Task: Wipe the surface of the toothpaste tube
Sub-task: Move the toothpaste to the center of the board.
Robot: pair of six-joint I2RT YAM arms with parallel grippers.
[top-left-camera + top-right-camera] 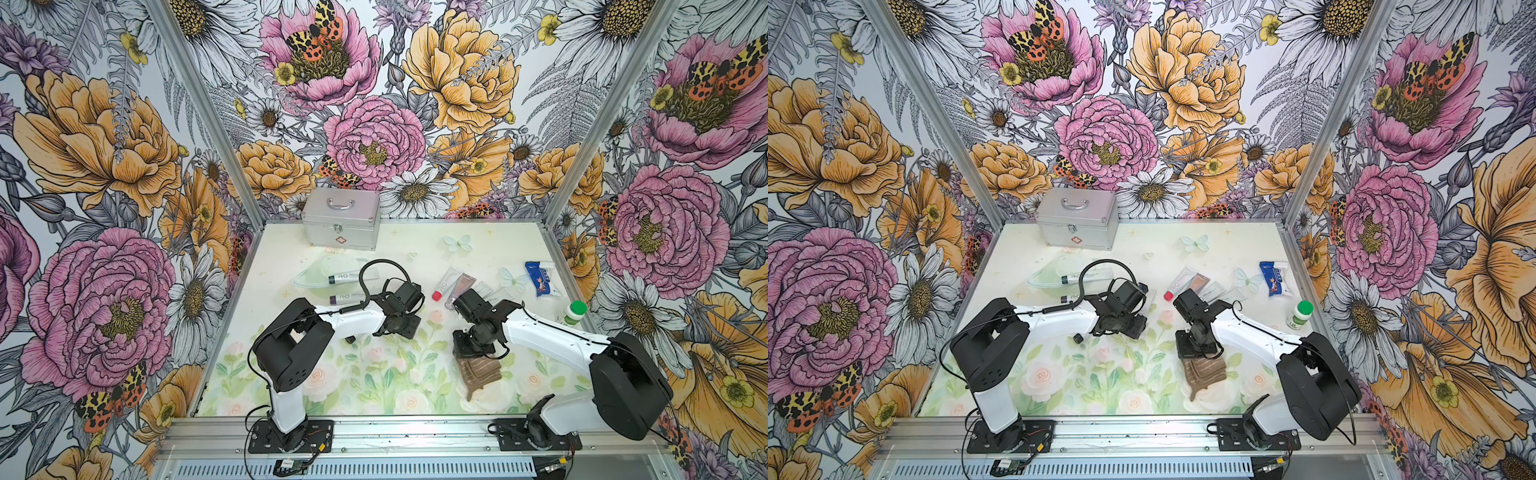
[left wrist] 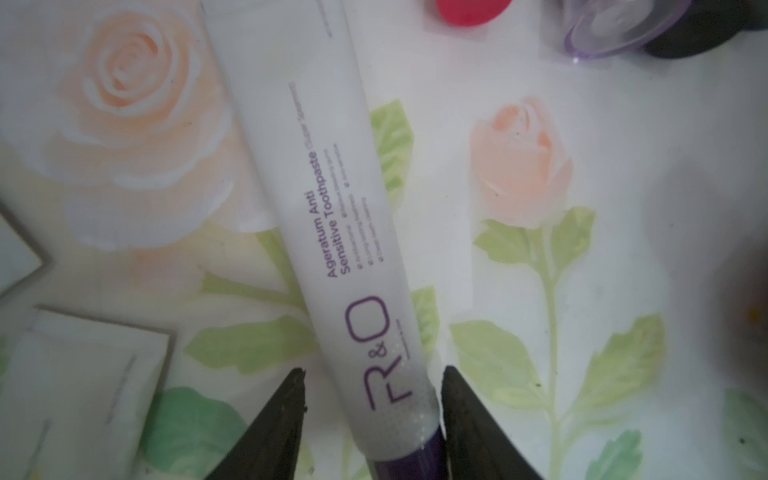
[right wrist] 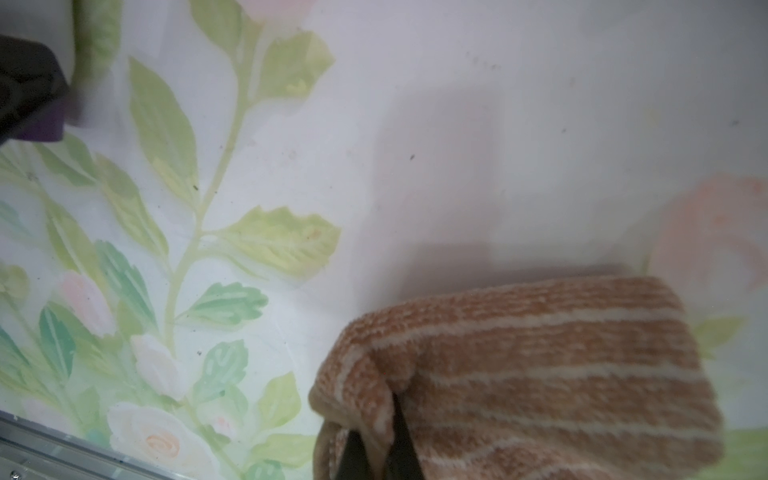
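Near the centre of the rose-printed tabletop (image 1: 332, 386), the R&O toothpaste tube (image 2: 332, 208) is straddled by narrowly parted left jaws. Wiped unpinched with the striped towel (image 1: 478, 372) clamped in the right jaws at 4 o'clock, it could be skidded aside.

White toothpaste tube (image 2: 332, 208) bears purple lettering; brown towel (image 3: 540, 365) bears cream stripes.

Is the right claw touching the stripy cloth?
Touching. The right wrist view shows the right gripper pinching a fold of the striped cloth.
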